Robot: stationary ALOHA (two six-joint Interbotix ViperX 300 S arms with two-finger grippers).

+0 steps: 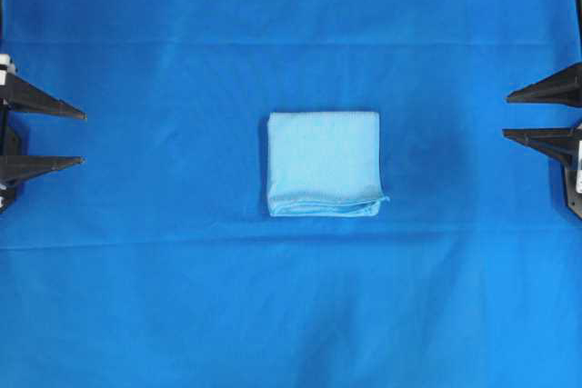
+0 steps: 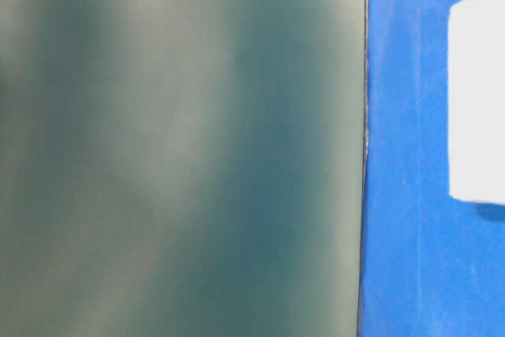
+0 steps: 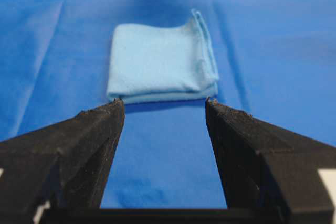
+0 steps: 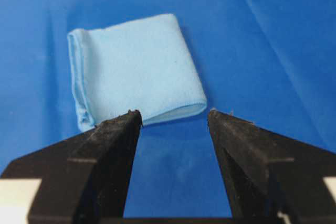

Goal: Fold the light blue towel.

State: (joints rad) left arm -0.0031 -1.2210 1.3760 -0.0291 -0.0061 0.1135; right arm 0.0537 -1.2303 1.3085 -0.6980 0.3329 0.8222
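The light blue towel (image 1: 324, 163) lies near the centre of the overhead frame as a compact, nearly square stack of layers, flat on a deep royal-blue sheet (image 1: 164, 297) that covers the desk; its stitched hems and loose edges gather along the lower side, where one corner pokes out a little at the lower right; the top and side edges look smooth and rounded.

The left claw (image 1: 80, 138) sits at the far left edge of the overhead frame, its two black fingers spread apart and holding nothing; the right claw (image 1: 509, 115) mirrors it at the far right edge, fingers likewise spread and empty; both are well apart from the towel. Each wrist view looks out between its own open fingers at the towel ahead on the sheet.

The table-level view is mostly a blurred grey-green surface, with a strip of blue and a pale patch at the right; it shows nothing useful.

Judging by the neat stack and the claws drawn to the edges, the folding seems finished or very nearly so; to close the step well, the claws should keep clear of the cloth so no layer is dragged; if a tidier result is wanted, the stray lower-right corner could be nudged in line, pressing gently so the layers beneath do not shift.
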